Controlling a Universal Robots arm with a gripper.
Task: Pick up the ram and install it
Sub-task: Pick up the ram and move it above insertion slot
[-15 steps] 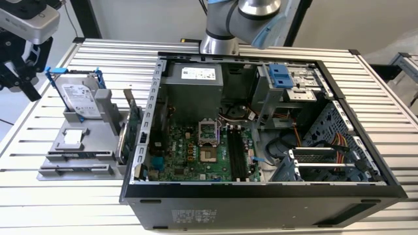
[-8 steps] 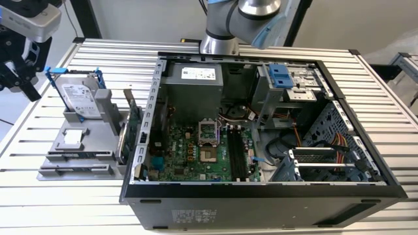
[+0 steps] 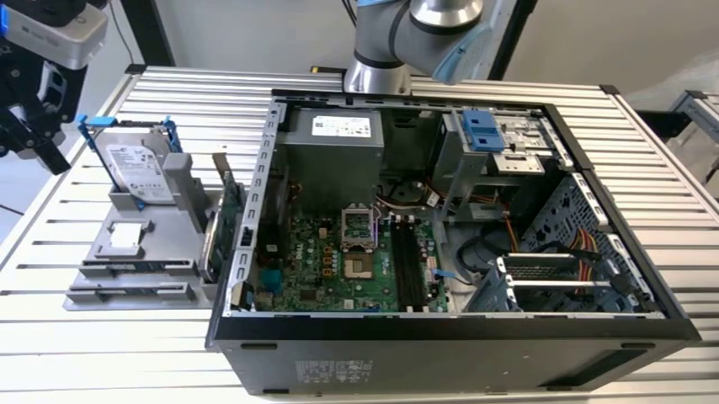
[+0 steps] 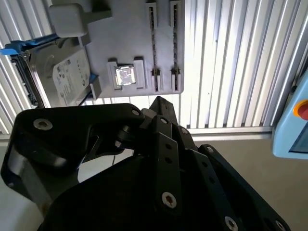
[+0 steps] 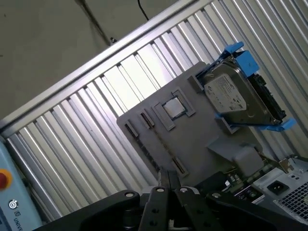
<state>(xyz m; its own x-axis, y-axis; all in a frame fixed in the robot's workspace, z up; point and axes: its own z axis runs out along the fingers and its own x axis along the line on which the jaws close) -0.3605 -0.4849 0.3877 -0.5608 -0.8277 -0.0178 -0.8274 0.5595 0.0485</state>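
Pincer (image 5: 167,180), closed narrow and empty in the first wrist view, hangs near the worktop (image 3: 135,353) edge, well apart from the ram (image 3: 133,268), which sits on edge in a slot of the grey holder (image 3: 168,248). The pick likely wants jaws opened, squared across the thin stick, centred, then a straight lift. Hard drive (image 3: 141,168) and upright card (image 3: 231,210) crowd the holder; the open computer case (image 3: 450,353) is further right.

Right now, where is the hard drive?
On the exterior view's left, the hard drive leans on the grey holder beside the open computer case.
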